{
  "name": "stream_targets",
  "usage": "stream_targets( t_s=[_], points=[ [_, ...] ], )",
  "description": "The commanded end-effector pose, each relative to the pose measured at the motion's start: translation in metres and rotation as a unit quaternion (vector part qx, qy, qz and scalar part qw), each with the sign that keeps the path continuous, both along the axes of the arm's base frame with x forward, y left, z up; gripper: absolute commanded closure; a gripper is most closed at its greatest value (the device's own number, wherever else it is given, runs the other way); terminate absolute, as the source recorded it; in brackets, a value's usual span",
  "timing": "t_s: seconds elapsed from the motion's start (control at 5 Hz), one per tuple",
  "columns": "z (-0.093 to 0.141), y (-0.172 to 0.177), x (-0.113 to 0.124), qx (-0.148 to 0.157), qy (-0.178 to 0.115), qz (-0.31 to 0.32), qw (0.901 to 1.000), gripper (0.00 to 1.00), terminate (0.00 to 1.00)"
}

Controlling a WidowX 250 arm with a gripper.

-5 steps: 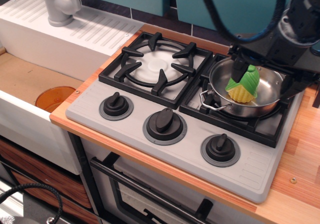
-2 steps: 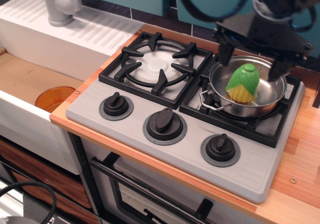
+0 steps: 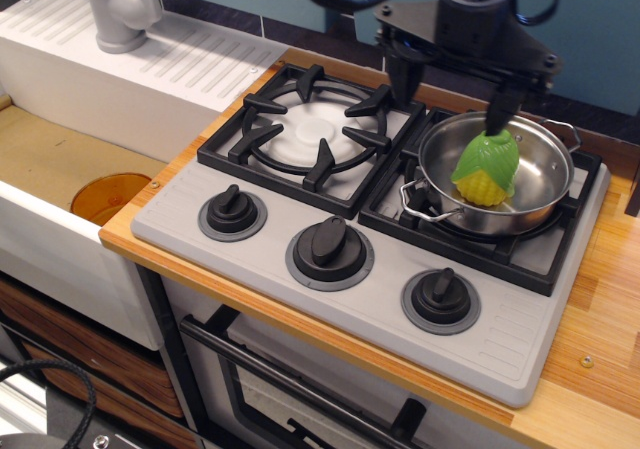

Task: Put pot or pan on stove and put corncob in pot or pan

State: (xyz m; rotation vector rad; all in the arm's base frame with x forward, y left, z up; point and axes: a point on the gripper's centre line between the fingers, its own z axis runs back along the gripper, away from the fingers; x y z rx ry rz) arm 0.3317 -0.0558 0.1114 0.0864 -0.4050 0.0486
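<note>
The shiny steel pot (image 3: 535,184) stands on the right burner of the grey stove (image 3: 300,204). The corncob (image 3: 486,169), yellow with a green husk, rests inside the pot, leaning on its near-left side. My gripper (image 3: 452,87) is open and empty, raised above the back of the stove between the two burners. Its left finger hangs over the left grate's far corner and its right finger (image 3: 500,109) hangs just behind the corncob, apart from it.
A white sink (image 3: 60,159) with a grey faucet (image 3: 120,9) lies to the left; an orange dish (image 3: 108,197) sits in its basin. Three black knobs (image 3: 330,244) line the stove front. Wooden counter (image 3: 600,309) runs along the right.
My gripper has let go of the corncob, opened, risen and moved left and back. The corncob stays in the pot.
</note>
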Motion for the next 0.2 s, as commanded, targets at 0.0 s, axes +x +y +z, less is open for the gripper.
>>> stream_targets(
  t_s=[0.0],
  points=[
    [0.0168,0.0184,0.0077,-0.023,-0.037,-0.018,0.9989,0.0,1.0]
  ],
)
